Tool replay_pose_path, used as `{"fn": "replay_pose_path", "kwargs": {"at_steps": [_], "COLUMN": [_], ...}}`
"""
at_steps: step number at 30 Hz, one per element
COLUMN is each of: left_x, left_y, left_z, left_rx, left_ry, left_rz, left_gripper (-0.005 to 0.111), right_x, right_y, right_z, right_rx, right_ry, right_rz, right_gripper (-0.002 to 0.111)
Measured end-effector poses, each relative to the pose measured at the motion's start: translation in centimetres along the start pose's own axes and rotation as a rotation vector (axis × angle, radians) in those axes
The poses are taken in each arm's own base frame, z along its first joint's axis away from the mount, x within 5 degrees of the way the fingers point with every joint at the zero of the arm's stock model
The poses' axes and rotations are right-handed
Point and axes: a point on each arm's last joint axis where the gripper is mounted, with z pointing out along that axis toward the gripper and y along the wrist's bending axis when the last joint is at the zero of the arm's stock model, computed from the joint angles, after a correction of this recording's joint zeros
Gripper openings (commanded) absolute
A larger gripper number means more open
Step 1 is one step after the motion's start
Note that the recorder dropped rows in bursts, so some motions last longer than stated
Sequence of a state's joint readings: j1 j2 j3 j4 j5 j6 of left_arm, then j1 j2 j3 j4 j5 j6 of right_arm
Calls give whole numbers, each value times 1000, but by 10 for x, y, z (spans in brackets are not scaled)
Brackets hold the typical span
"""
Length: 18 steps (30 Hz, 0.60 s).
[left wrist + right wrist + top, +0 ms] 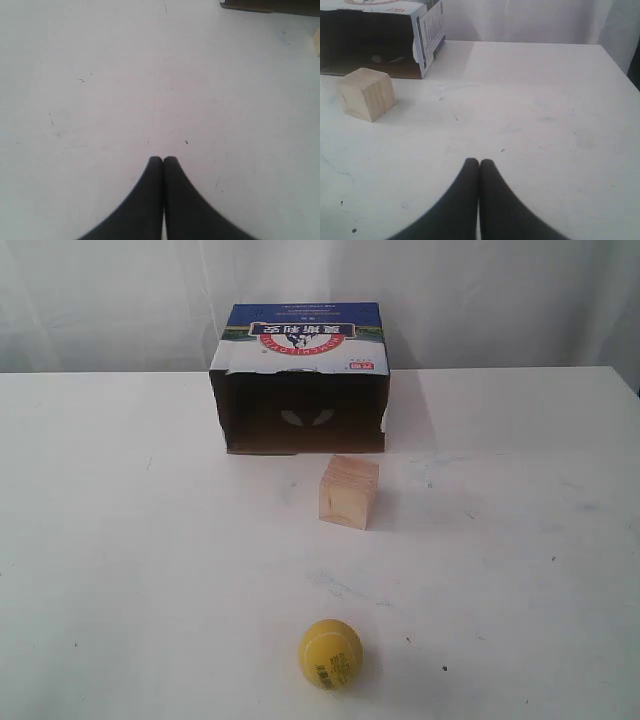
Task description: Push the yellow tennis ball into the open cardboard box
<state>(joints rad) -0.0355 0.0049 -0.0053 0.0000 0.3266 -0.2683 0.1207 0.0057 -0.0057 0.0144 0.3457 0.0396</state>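
The yellow tennis ball (331, 653), label patch facing the camera, rests near the table's front edge. The open cardboard box (300, 380) lies at the back middle, blue printed top up, its dark opening facing the ball; its side also shows in the right wrist view (427, 30), and a dark corner of the box (270, 6) shows in the left wrist view. Neither arm appears in the exterior view. My left gripper (163, 159) is shut over bare table. My right gripper (479, 162) is shut too, holding nothing. The ball is out of both wrist views.
A pale wooden cube (349, 491) stands between ball and box, slightly right of the line joining them; the right wrist view shows the cube (367, 93) near the box mouth. The white table (520, 540) ends at a white curtain behind.
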Motion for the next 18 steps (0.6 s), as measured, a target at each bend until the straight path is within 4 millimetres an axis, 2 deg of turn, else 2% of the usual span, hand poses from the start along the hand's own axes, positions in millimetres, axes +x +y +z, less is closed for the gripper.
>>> {"fn": "replay_pose_path", "kwargs": {"at_steps": [11, 14, 15, 16, 17, 18], "left_x": [0, 0, 0, 0, 0, 0], "left_y": [0, 0, 0, 0, 0, 0], "left_z": [0, 0, 0, 0, 0, 0], "left_rx": [0, 0, 0, 0, 0, 0], "left_ry": [0, 0, 0, 0, 0, 0], "left_rz": [0, 0, 0, 0, 0, 0], "left_gripper": [0, 0, 0, 0, 0, 0], "right_x": [0, -9, -17, -43, -58, -80], "right_y": [0, 1, 2, 3, 4, 6], "right_z": [0, -1, -3, -13, -21, -35], "right_rx": [0, -17, -22, -32, -38, -48], "right_ry": [0, -90, -148, -267, -317, -363], "right_rz": [0, 42, 55, 68, 73, 78], "right_gripper": [0, 0, 0, 0, 0, 0]}}
